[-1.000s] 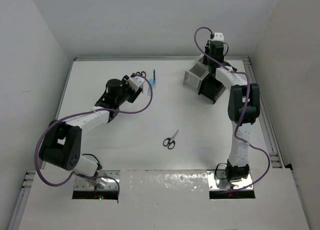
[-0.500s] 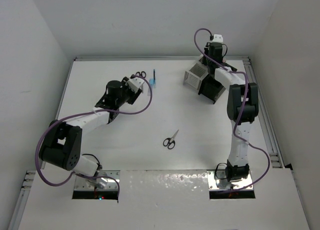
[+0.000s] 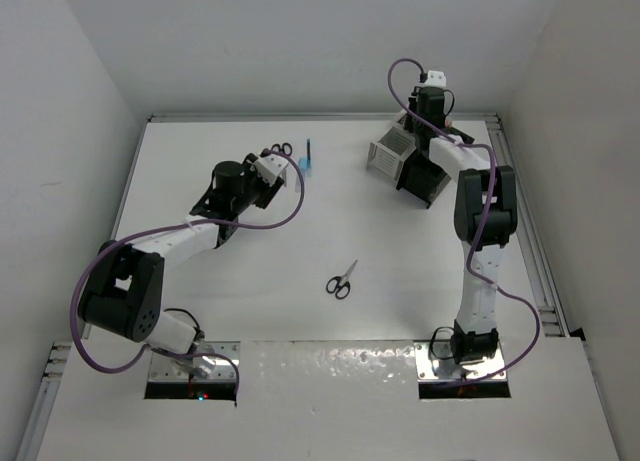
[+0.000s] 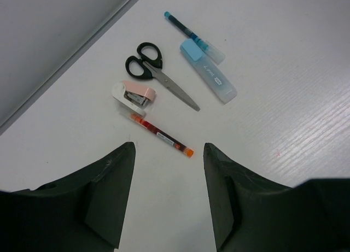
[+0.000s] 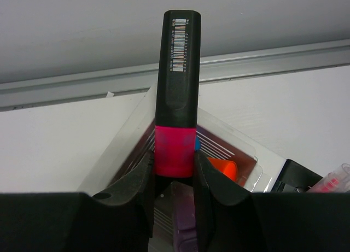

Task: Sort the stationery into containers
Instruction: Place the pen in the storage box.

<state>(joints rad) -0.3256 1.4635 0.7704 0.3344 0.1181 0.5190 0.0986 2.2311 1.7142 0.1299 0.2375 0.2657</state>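
White box (image 3: 388, 153): orange marker (image 5: 221, 167) inside, gripped pink marker (image 5: 176, 99) seemingly above.

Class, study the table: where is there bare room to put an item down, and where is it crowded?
Bare table lies between the lone scissors and the white box, and from those scissors toward the near edge. Crowded: just ahead of the left gripper, second scissors, stapler, red pen, blue highlighter and blue pen lie close together.
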